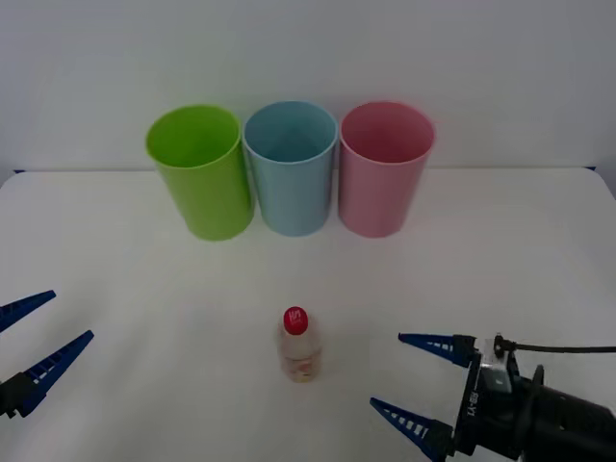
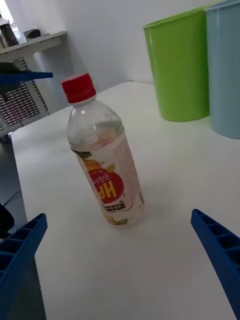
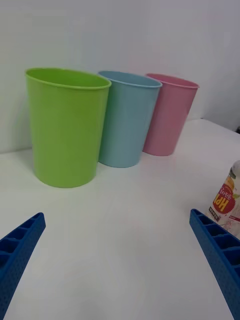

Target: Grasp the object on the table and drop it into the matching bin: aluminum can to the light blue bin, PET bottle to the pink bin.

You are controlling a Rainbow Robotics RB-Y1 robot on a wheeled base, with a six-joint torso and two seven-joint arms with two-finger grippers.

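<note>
Nearest the front camera, the right gripper [image 1: 412, 383] is seen low at the right of the wide white table [image 1: 539, 260], its blue ribbed fingers [image 1: 435, 344] spread wide and pointed toward the small clear plastic PET bottle [image 1: 299, 346]. That bottle, with its red cap and pale label with reddish print, is stood upright on the table near the middle of the front half, just beside the spread fingers but apart from them. In the right wrist view the bottle [image 2: 106, 157] is framed between the two fingers [image 2: 220, 255] with bare tabletop on either side of it.

Three tall, smooth, slightly tapered plastic bins are lined up along the far side of the table: a lime green bin [image 1: 199, 173] on the left, the light blue bin [image 1: 291, 168] in the middle and the pink bin [image 1: 382, 168] on the right. Their rims are set close together, touching or nearly so. Nothing can be made out inside them from the front view.

A broad stretch of open white surface is left between the bottle and the row of bins. The left gripper [image 1: 38, 332] is held at the left edge of the table, well apart from the bottle, its fingers also spread.
</note>
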